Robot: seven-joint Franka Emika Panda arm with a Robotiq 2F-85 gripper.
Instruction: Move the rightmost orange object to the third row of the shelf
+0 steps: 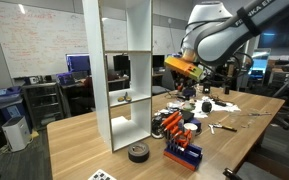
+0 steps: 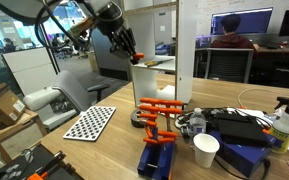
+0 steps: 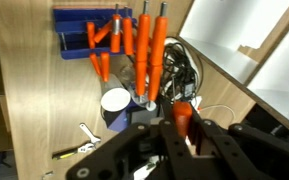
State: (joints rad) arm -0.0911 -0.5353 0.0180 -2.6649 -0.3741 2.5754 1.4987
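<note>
gripper clenched on small orange piece, held mid-air above table, outside white shelf, near its open face, about mid-height, blue rack and 1 white cup below

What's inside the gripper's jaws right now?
The gripper is closed on a small orange-handled tool. In the wrist view part of the tool shows; the rest is covered by the gripper body.

the small orange-handled tool lies pinched about level in the gripper, up in the air just beside the tall, narrow white shelf, which stands upright, its stacked compartments open-fronted.
</note>
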